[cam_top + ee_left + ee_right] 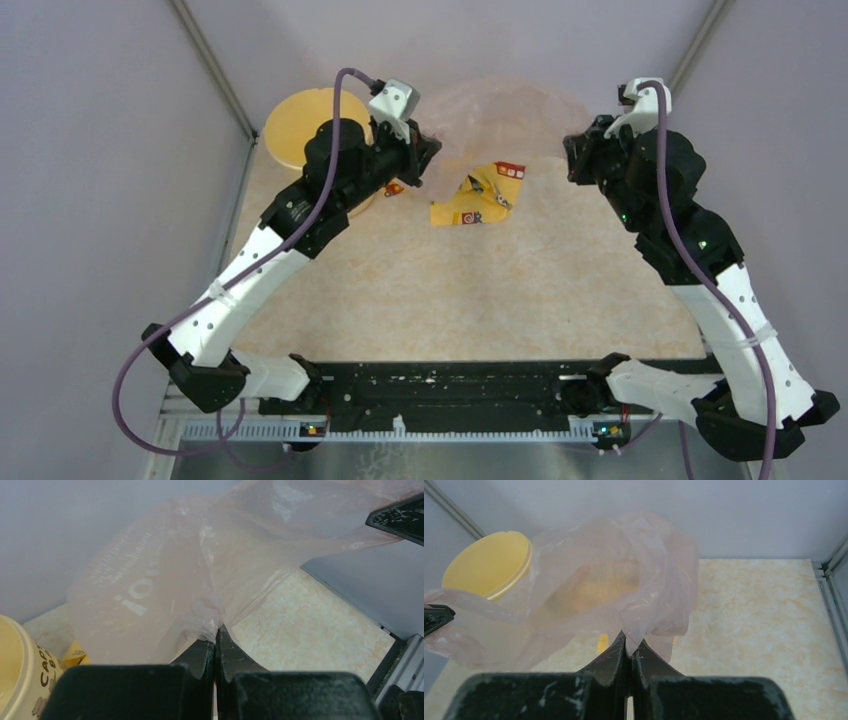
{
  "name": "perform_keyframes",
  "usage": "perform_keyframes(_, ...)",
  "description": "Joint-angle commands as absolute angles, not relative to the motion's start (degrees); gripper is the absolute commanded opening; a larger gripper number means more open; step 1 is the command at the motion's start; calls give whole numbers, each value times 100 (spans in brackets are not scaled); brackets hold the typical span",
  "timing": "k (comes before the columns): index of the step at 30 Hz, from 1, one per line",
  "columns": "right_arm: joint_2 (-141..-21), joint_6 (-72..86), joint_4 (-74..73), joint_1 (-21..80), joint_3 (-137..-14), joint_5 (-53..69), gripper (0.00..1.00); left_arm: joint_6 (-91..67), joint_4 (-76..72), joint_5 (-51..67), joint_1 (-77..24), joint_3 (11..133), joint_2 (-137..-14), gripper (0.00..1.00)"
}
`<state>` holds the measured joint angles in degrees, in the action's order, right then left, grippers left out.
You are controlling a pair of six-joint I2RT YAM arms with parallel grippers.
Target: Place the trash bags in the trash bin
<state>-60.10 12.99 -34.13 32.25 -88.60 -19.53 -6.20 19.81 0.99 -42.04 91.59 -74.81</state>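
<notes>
The pale pink translucent trash bag hangs stretched between both grippers above the back of the table. My left gripper is shut on its left edge; the wrist view shows the bag bunched at the closed fingertips. My right gripper is shut on its right edge; the bag billows ahead of that gripper. The pale yellow trash bin stands at the back left, partly behind my left arm. Its rim shows in the right wrist view, and its printed side in the left wrist view.
A crumpled yellow printed wrapper lies on the table under the bag. Grey walls close in the back and both sides. A metal frame rail runs along the left wall by the bin.
</notes>
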Motion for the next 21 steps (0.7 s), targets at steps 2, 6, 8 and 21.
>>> perform_keyframes(2,-6038,984,-3225,3239,-9116,-2113,0,-599,1861,-454,-4206,9179,-7570,0)
perform_keyframes(6,-6152,919,-3306,3239,-9367,-2116,0,-801,2147,-1060,-4165,9320,-7756,0)
perform_keyframes(8,-6206,886,-3330,3243,-9504,-2136,0,-878,2131,-1089,-4121,9257,-7769,0)
perform_keyframes(21,-6492,774,-3594,3241,-9949,-1892,0,-875,2080,-954,-4078,9217,-7912,17)
